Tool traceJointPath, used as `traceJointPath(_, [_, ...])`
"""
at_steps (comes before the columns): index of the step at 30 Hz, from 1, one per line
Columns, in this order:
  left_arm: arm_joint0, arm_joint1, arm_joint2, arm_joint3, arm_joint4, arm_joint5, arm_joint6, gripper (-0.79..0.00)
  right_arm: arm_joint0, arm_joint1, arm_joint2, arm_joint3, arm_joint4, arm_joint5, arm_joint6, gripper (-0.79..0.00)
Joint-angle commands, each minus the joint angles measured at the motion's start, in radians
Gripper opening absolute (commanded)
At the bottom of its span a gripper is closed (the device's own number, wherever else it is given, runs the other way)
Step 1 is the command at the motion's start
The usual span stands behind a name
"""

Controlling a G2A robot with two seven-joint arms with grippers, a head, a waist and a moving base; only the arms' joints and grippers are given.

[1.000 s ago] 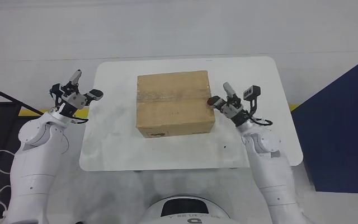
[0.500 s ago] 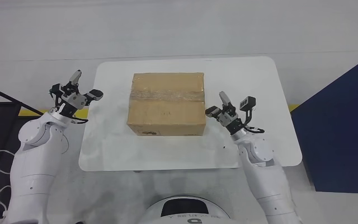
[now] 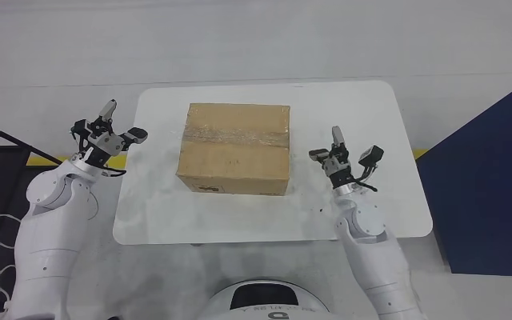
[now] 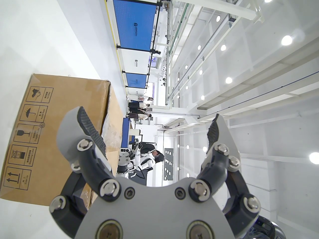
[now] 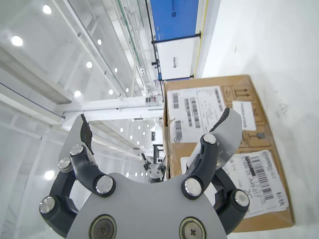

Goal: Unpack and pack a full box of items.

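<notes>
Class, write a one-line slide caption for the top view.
Taped cardboard box on a white table between open left gripper and open right gripper, touched by neither.

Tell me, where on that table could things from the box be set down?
Widest: the table beyond the right fingers, out to its right edge. Also the near strip before the box, and a strip between box and left fingers. Behind the box it's tight.

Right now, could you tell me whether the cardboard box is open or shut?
Shut: the cardboard box has its top flaps flat, with tape along the seam.
</notes>
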Motion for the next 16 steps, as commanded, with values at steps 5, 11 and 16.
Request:
traceJointPath(5, [0.0,0.0,0.0,0.0,0.0,0.0,0.0,-0.001,0.001,0.0,-0.002,-0.001,-0.001,0.001,-0.004,-0.001])
traceJointPath(11, [0.0,0.0,0.0,0.0,0.0,0.0,0.0,0.0,0.001,0.0,-0.002,-0.001,-0.001,0.001,-0.003,0.0])
traceJointPath(16, [0.0,0.0,0.0,0.0,0.0,0.0,0.0,0.0,0.001,0.0,-0.002,-0.001,-0.001,0.001,-0.003,-0.001])
